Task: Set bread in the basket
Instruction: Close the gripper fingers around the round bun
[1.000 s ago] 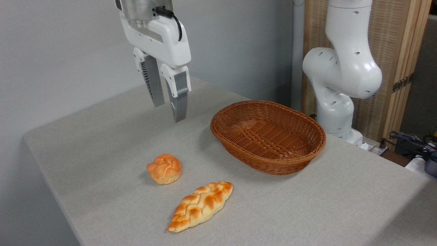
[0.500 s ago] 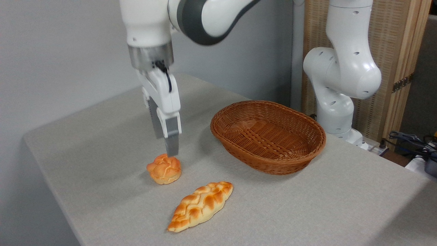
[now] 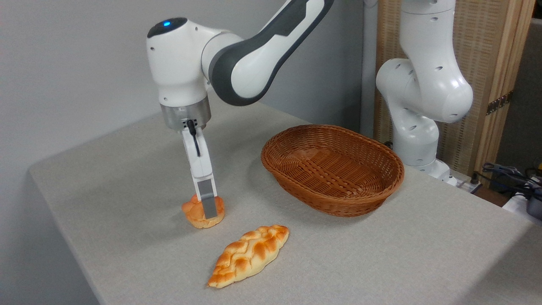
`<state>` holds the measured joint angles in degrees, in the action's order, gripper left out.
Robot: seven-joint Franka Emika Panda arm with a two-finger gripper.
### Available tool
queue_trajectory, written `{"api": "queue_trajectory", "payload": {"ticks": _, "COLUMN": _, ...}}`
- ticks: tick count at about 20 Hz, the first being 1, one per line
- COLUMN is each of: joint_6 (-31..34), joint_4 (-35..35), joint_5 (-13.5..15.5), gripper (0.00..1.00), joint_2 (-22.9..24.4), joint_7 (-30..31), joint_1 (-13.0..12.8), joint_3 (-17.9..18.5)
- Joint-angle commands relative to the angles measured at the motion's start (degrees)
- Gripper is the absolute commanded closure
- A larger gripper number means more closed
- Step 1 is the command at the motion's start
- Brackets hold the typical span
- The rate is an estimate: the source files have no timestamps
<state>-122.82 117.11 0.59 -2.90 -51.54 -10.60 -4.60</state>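
The bread (image 3: 190,210), a small round orange-golden knotted bun, rests on the grey table left of centre. My gripper (image 3: 206,209) has come straight down onto it and shows edge-on. Its near finger (image 3: 207,202) covers the middle of the bun's front, and the far finger is hidden behind. The bun keeps its round shape and sits flat on the table, so the jaws stand open around it. The basket (image 3: 338,206), oval brown wicker, stands empty to the right of the bun, a hand's width from it.
A longer braided loaf (image 3: 250,255) lies just in front and right of the bun. The arm's white base (image 3: 419,106) rises behind the basket. Cables (image 3: 514,176) lie off the table's right edge. The table's left edge (image 3: 55,212) runs near the bun.
The gripper has dropped from high above the table down onto the bun and turned edge-on to the camera. The bun, the loaf and the basket have not moved.
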Motion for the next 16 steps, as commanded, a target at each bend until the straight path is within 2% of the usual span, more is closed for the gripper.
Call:
{"api": "queue_trajectory", "payload": {"ticks": 1, "joint_6": -1.4, "joint_4": -0.3, "joint_5": -0.9, "gripper": 0.01, "joint_2": -0.4, "joint_7": -1.2, "joint_1": 0.5, "joint_3": -0.3}}
{"api": "queue_trajectory", "payload": {"ticks": 2, "joint_6": -1.5, "joint_4": -0.4, "joint_5": -0.9, "gripper": 0.13, "joint_2": -0.4, "joint_7": -1.1, "joint_1": 0.5, "joint_3": -0.3}}
{"api": "queue_trajectory", "payload": {"ticks": 4, "joint_6": -1.5, "joint_4": -0.4, "joint_5": -1.3, "gripper": 0.50, "joint_2": -0.4, "joint_7": -0.9, "joint_1": 0.5, "joint_3": -0.2}}
{"api": "queue_trajectory", "payload": {"ticks": 6, "joint_6": -1.3, "joint_4": -0.4, "joint_5": -1.9, "gripper": 0.75, "joint_2": -0.4, "joint_7": -0.2, "joint_1": 0.7, "joint_3": -0.1}}
{"api": "queue_trajectory", "payload": {"ticks": 7, "joint_6": -1.3, "joint_4": -0.4, "joint_5": -1.7, "gripper": 0.86, "joint_2": -0.4, "joint_7": 0.1, "joint_1": 1.6, "joint_3": -0.1}}
{"api": "queue_trajectory", "payload": {"ticks": 9, "joint_6": -1.3, "joint_4": -0.4, "joint_5": -1.1, "gripper": 0.89, "joint_2": -0.4, "joint_7": 0.5, "joint_1": 2.1, "joint_3": -0.2}}
{"api": "queue_trajectory", "payload": {"ticks": 16, "joint_6": -1.1, "joint_4": -0.4, "joint_5": -1.0, "gripper": 0.89, "joint_2": -0.9, "joint_7": 0.7, "joint_1": 2.1, "joint_3": -0.4}}
